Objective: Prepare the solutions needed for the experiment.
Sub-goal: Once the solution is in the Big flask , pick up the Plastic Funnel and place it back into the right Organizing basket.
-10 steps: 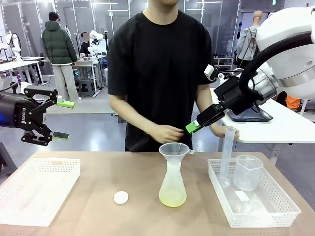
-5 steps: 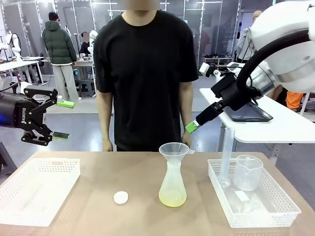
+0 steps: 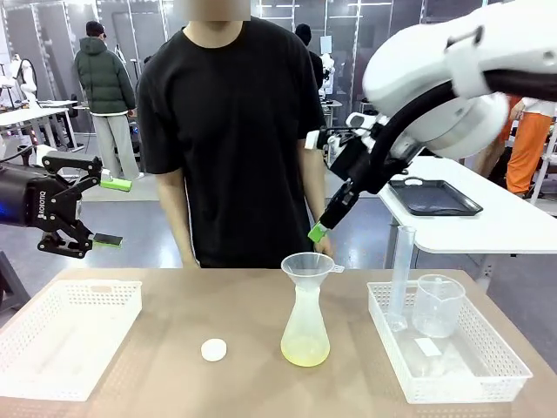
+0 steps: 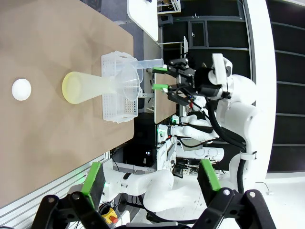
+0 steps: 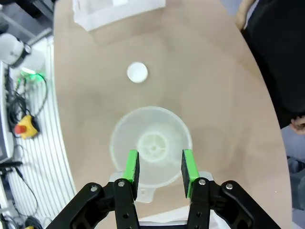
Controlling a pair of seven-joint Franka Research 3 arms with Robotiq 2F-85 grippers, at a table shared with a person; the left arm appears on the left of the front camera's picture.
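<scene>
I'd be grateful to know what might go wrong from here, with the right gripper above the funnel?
1. The funnel only rests in the narrow-necked flask. If the right gripper comes down off-centre, it could tip both and spill the yellow-green solution.
2. The gap between the fingers looks narrower than the funnel's mouth, so they may land on its rim rather than grip it.
3. The person's hand hangs near the gripper and might be brushed.

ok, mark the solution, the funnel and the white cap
solution (image 3: 305,353): front view, middle of the pale yellow-green layer.
funnel (image 3: 307,267): front view, bowl wall.
white cap (image 3: 213,349): front view, top face.
</scene>
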